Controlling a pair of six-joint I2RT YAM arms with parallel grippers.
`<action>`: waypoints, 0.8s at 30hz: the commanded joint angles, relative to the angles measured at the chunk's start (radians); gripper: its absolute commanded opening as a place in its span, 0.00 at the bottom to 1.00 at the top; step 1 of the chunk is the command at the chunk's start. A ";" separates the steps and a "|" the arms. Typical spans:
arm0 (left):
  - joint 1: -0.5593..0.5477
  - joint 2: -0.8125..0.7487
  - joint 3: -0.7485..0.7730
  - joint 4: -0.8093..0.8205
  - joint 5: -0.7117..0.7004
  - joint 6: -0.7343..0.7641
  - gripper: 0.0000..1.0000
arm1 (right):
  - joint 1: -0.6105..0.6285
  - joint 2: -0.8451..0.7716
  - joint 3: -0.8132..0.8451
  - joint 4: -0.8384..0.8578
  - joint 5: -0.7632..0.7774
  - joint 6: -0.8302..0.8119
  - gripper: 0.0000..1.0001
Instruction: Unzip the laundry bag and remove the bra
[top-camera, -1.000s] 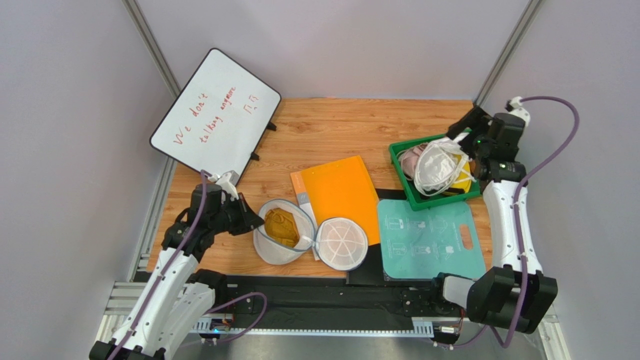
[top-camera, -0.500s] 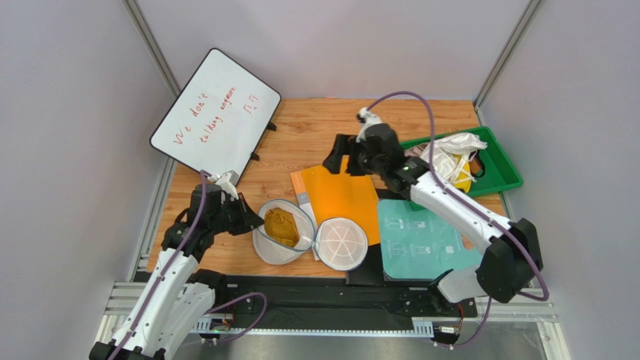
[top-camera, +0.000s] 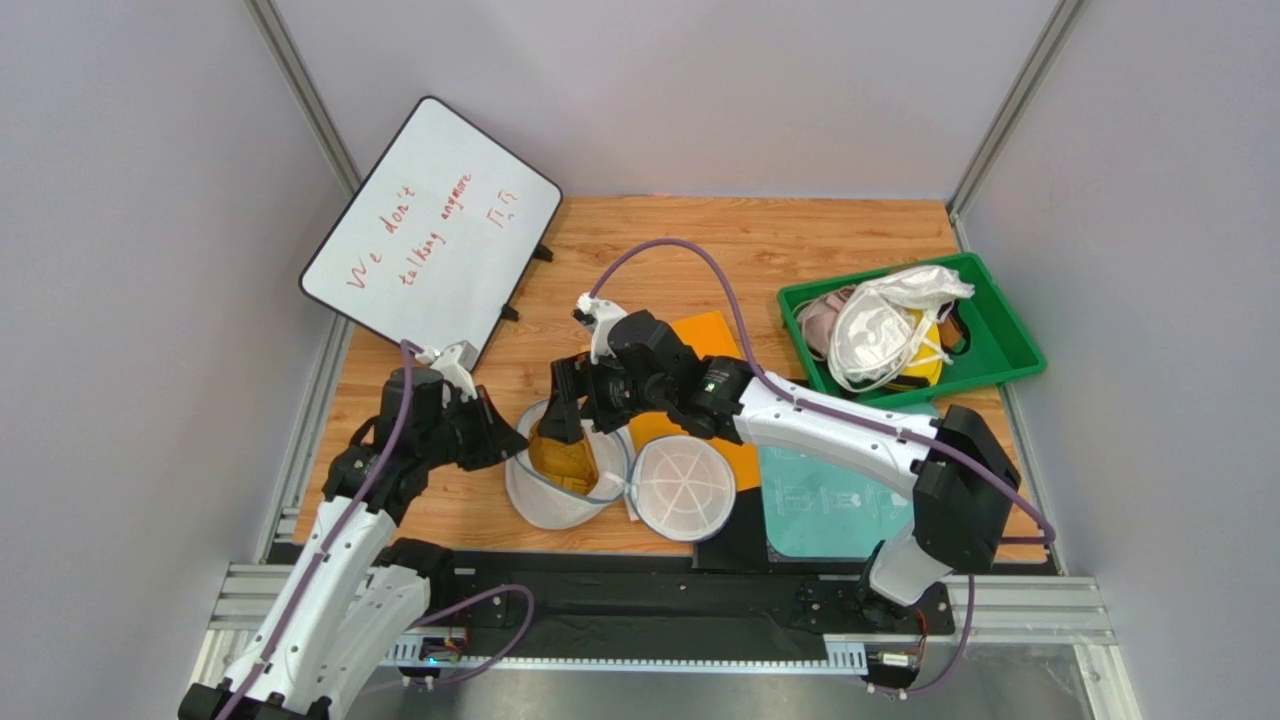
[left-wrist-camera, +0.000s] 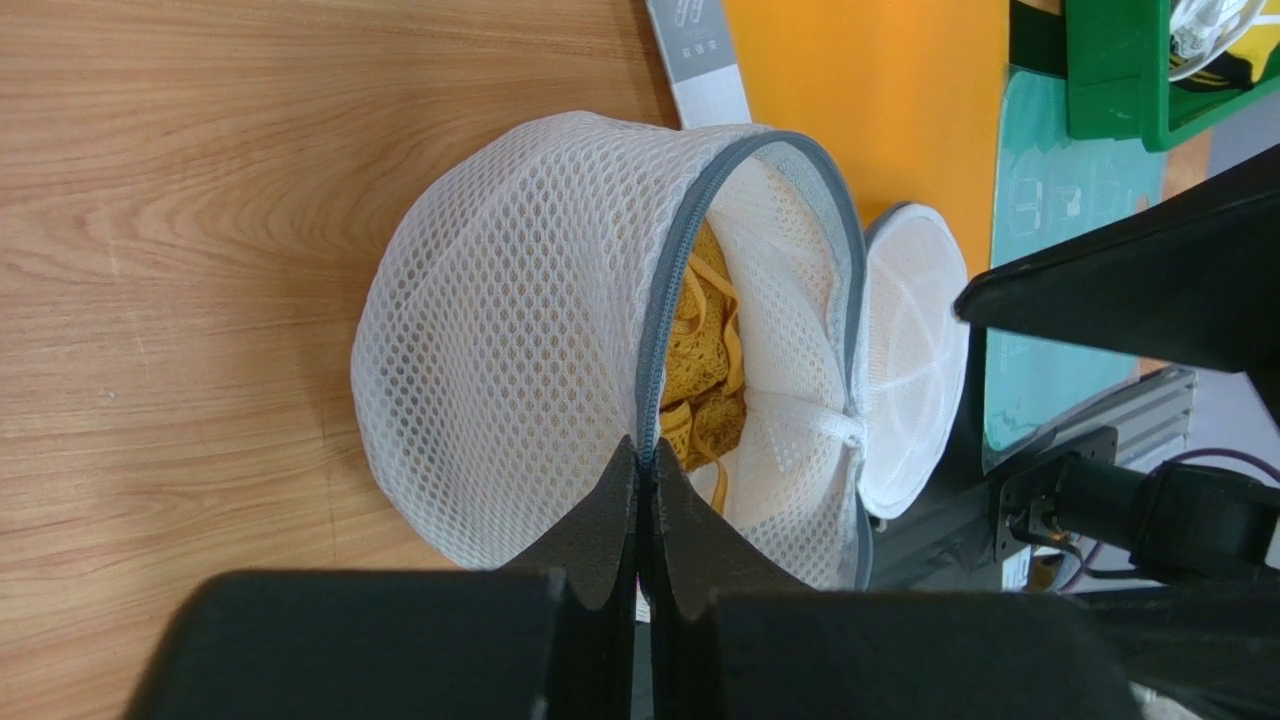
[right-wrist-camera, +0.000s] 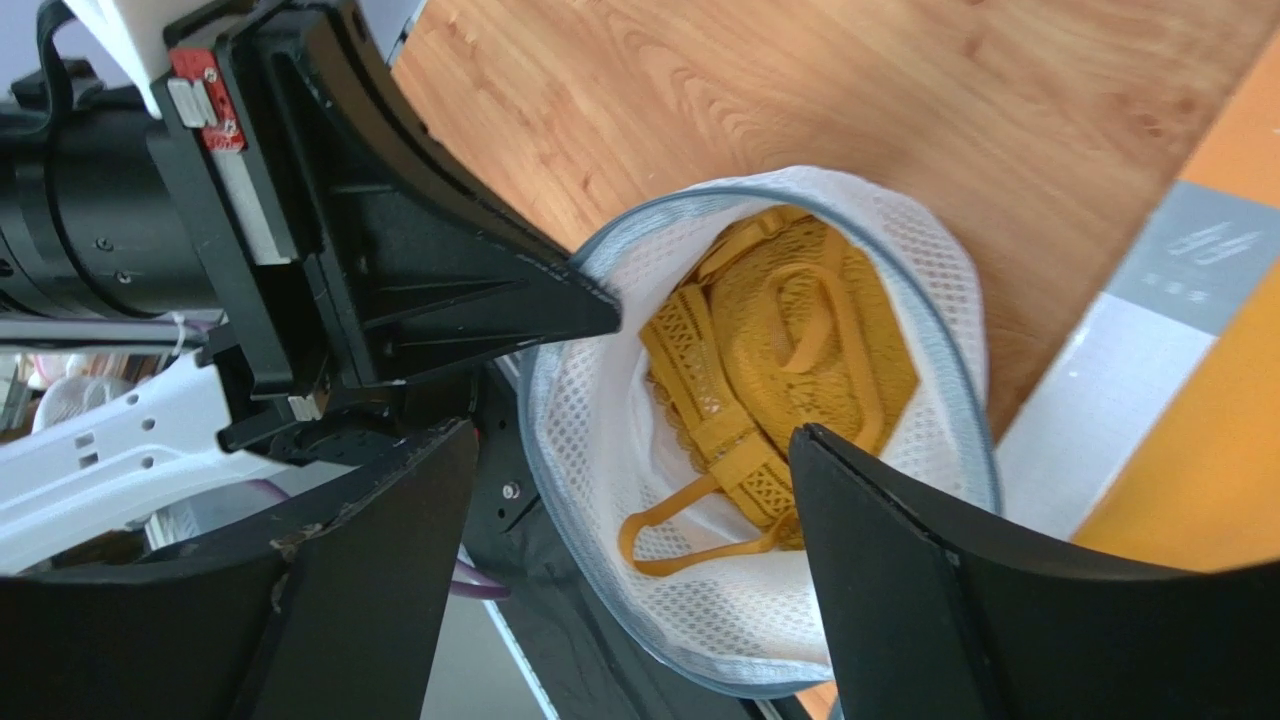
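Your left gripper (left-wrist-camera: 646, 468) is pinched tight on the grey zipper rim (left-wrist-camera: 663, 338) of the laundry bag (top-camera: 541, 498), at the bag's left edge, on the near-left part of the table (top-camera: 661, 255). The bag stands unzipped, and its round lid (top-camera: 684, 488) lies flopped to the right (joined to the bag at one spot). The ochre bra (right-wrist-camera: 766, 353) lies inside. Your right gripper (right-wrist-camera: 631, 450) hangs just above the opening with its jaws spread wide, one finger on each side of the bra; you cannot tell whether they touch it.
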 joint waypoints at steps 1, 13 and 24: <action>0.004 -0.006 0.016 0.029 0.017 0.009 0.00 | 0.025 0.061 0.018 0.062 -0.030 0.025 0.79; 0.003 -0.006 0.016 0.026 0.020 0.009 0.00 | 0.033 0.233 -0.005 0.089 -0.020 0.029 0.74; 0.004 0.000 0.018 0.026 0.021 0.009 0.00 | 0.076 0.304 0.024 0.001 0.138 -0.031 0.76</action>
